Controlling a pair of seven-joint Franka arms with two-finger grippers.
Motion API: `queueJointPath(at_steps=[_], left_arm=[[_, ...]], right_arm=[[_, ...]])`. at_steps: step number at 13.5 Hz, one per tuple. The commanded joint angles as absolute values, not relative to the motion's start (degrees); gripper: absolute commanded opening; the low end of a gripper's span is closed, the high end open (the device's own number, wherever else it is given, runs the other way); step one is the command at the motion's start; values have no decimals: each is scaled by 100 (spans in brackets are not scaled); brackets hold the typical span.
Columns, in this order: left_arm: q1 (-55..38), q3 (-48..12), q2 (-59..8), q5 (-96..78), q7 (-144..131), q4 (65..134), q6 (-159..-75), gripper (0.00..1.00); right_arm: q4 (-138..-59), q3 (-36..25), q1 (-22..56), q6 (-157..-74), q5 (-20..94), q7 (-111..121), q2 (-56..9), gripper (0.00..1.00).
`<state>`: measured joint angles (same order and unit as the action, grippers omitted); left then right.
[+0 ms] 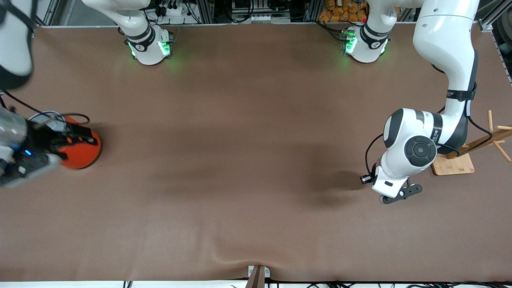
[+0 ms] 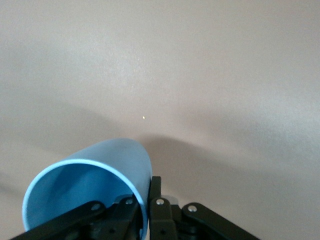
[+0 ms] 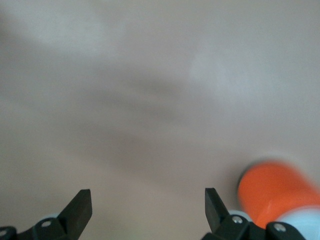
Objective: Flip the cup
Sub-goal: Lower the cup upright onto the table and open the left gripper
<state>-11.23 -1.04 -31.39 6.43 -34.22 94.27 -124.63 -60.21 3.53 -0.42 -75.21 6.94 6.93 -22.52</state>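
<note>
The light-blue cup (image 2: pixel 85 185) is held at its rim in my left gripper (image 2: pixel 149 187), one finger inside the darker blue interior and one outside, with the open mouth turned toward the wrist camera. In the front view the left gripper (image 1: pixel 400 194) hangs over the table toward the left arm's end, and the arm hides the cup. My right gripper (image 3: pixel 147 200) is open and empty. In the front view it (image 1: pixel 74 138) sits over the orange can (image 1: pixel 82 156) at the right arm's end of the table.
The orange can also shows in the right wrist view (image 3: pixel 275 192), beside one finger. A wooden mug rack (image 1: pixel 454 164) stands next to the left arm's elbow. The brown table cover (image 1: pixel 240 160) lies flat between the two arms.
</note>
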Motion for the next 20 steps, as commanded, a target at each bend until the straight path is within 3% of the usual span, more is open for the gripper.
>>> queueJointPath(at_steps=[1, 6, 7, 8, 12, 20], left_arm=[[-1116, -123, -3068, 809, -3603, 9799, -12762, 0], [-1230, -237, -3024, 800, -3639, 10178, -12744, 2], [-1230, -237, -2989, 782, -3639, 10169, -12718, 84], [-1230, -237, -2901, 782, -3604, 10178, -12692, 100], [-1047, -229, -2156, 809, -3070, 10160, -12456, 100], [-511, -211, -274, 502, -926, 10151, -10435, 100]], right_arm=[[-6722, 395, 35, -7331, 580, -962, -1505, 100], [-8208, 378, -88, -7532, 554, -1406, -142, 100], [-8218, 387, -88, -7506, 502, -1398, -88, 100], [-8226, 395, -97, -7480, 397, -1380, -44, 100], [-8420, 378, -149, -7515, 369, -1380, 141, 100], [-8112, 606, -193, -7559, -62, -993, 79, 100]])
